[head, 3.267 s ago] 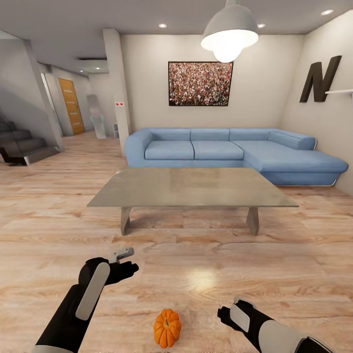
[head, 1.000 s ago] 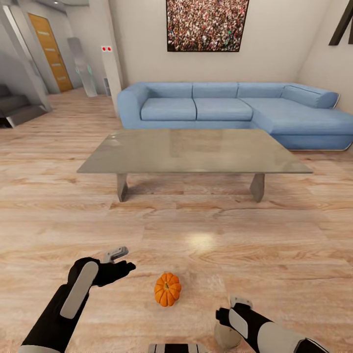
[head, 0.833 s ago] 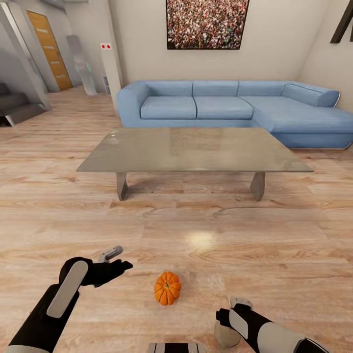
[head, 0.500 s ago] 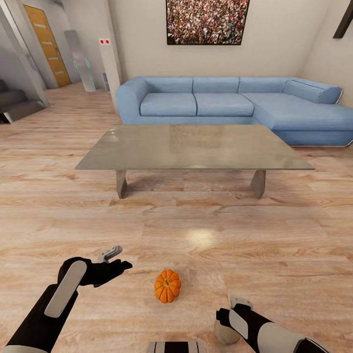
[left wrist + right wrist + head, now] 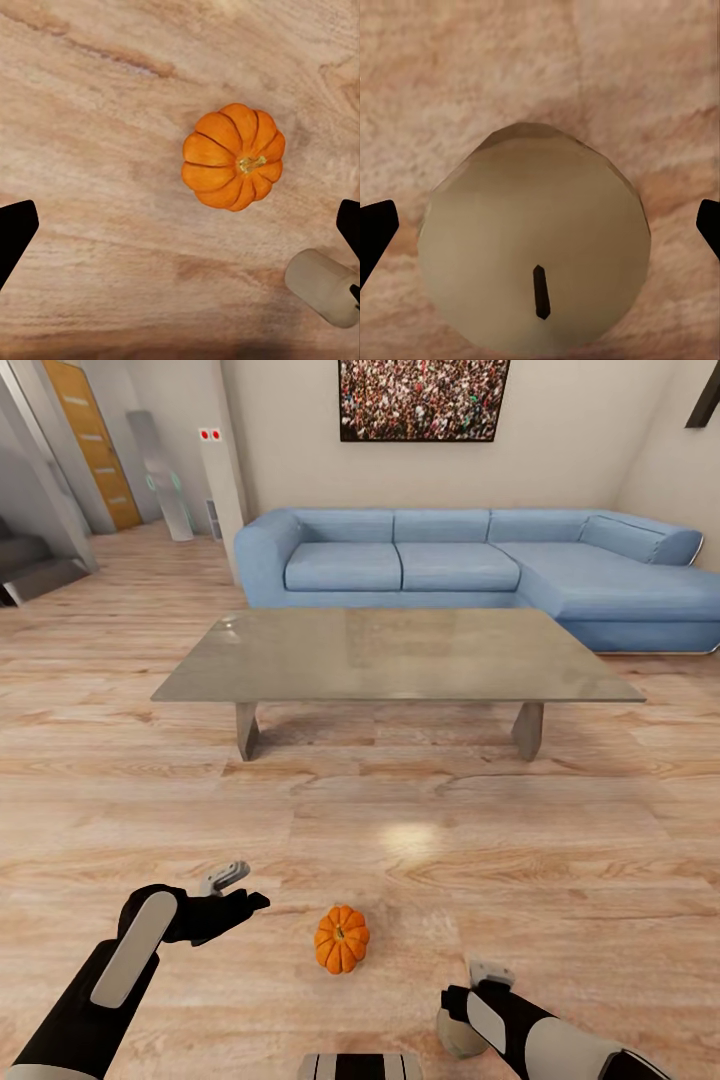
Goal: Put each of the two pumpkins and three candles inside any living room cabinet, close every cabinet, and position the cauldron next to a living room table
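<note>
While most of the room is plain in the head view, the right gripper (image 5: 478, 985) at five o'clock covers much of a pale beige candle (image 5: 455, 1038), so only a rounded edge shows at the wrist. The small ribbed orange pumpkin (image 5: 342, 939) sits on the light wooden plank floor (image 5: 560, 860) at six o'clock, between both arms. The left gripper (image 5: 235, 890) hovers at eight o'clock, well apart from it. Compared with half a second ago, the grey coffee table (image 5: 395, 655) and blue corner sofa (image 5: 470, 565) sit slightly higher and the picture is cut higher: the camera shifted, while pumpkin and arms kept their places.

From the left wrist, the pumpkin (image 5: 233, 156) lies at one o'clock, the candle (image 5: 324, 286) at four o'clock, black fingertips (image 5: 15, 232) wide apart at the edges.

From the right wrist, the candle's flat top (image 5: 534, 266) with a dark wick sits centred; fingertips (image 5: 373, 236) spread wide, clamping nothing.
</note>
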Controlling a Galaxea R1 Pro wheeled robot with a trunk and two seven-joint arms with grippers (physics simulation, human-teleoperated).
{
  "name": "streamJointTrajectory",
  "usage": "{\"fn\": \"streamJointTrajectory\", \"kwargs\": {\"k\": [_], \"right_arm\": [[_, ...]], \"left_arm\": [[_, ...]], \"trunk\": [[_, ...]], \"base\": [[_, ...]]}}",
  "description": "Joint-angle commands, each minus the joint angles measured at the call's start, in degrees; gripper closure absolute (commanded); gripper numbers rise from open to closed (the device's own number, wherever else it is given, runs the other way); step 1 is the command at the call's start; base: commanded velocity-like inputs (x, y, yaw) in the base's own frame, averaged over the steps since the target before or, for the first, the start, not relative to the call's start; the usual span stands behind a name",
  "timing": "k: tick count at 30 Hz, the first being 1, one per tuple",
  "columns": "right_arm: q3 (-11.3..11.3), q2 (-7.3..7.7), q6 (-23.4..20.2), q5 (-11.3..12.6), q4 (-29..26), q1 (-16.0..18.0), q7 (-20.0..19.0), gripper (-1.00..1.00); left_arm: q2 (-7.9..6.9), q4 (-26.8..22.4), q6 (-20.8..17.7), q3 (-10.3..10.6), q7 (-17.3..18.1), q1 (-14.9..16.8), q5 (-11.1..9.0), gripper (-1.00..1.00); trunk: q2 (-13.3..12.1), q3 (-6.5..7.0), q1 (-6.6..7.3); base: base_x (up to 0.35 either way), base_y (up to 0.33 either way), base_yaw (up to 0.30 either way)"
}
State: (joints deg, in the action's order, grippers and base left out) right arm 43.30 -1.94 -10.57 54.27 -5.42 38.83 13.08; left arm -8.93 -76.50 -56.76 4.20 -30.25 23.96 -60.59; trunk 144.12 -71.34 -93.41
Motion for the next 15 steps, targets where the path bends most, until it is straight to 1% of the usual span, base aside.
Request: {"fn": "streamJointTrajectory", "kwargs": {"k": [1, 4, 8, 12, 15], "right_arm": [[0.47, 0.01, -0.22, 0.34, -0.12, 0.02, 0.36, -1.0], [0.47, 0.01, -0.12, 0.27, -0.12, 0.02, 0.31, -1.0], [0.47, 0.01, 0.65, 0.23, -0.12, 0.02, 0.14, -1.0], [0.47, 0.02, 1.43, 0.22, -0.1, 0.02, -1.54, -1.0], [0.47, 0.02, 1.72, -0.57, 0.04, 0.02, -2.19, -1.0]], "left_arm": [[-0.08, -0.05, -0.02, 0.07, -0.6, 0.03, -0.58, -1.0], [-0.11, -0.05, -0.02, 0.03, -0.6, 0.03, -0.61, -1.0], [-0.12, -0.05, -0.02, 0.02, -0.6, 0.03, -0.73, -1.0], [-0.12, -0.05, -0.02, 0.01, -0.6, 0.03, -0.75, -1.0], [-0.12, -0.05, -0.02, 0.01, -0.6, 0.03, -0.76, -1.0]], "trunk": [[0.03, -0.27, -0.01], [0.07, -0.93, -0.09], [0.07, -0.93, -0.09], [0.07, -0.93, -0.09], [0.07, -0.93, -0.09]], "base": [[0.0, 0.0, 0.0], [0.0, 0.0, 0.0], [0.0, 0.0, 0.0], [0.0, 0.0, 0.0], [0.0, 0.0, 0.0]]}}
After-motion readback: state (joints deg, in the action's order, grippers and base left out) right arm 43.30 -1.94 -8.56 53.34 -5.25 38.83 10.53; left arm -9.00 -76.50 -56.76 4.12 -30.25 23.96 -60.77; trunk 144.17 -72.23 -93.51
